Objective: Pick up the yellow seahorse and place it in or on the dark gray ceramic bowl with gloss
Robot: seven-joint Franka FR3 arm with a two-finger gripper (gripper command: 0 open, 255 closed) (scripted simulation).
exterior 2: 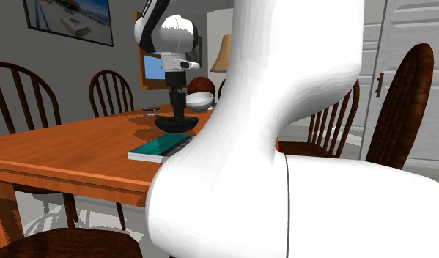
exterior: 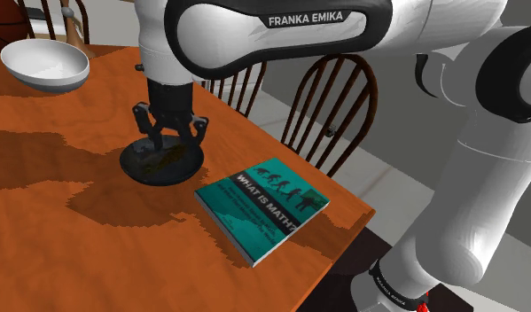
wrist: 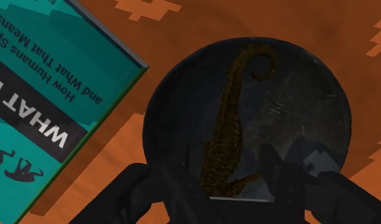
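Our gripper (exterior: pixel 171 135) hangs just over the dark bowl (wrist: pixel 310 95). Its fingers are spread apart and hold nothing. The yellow-brown seahorse (wrist: pixel 230 121) lies flat inside the bowl. We think the job is done, and only lifting away is left.

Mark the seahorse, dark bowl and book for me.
seahorse (wrist: pixel 226 121): wrist view, mid-body.
dark bowl (wrist: pixel 310 95): wrist view, bare inner surface beside the seahorse.
book (exterior: pixel 263 208): shoulder view, middle of the teal cover.
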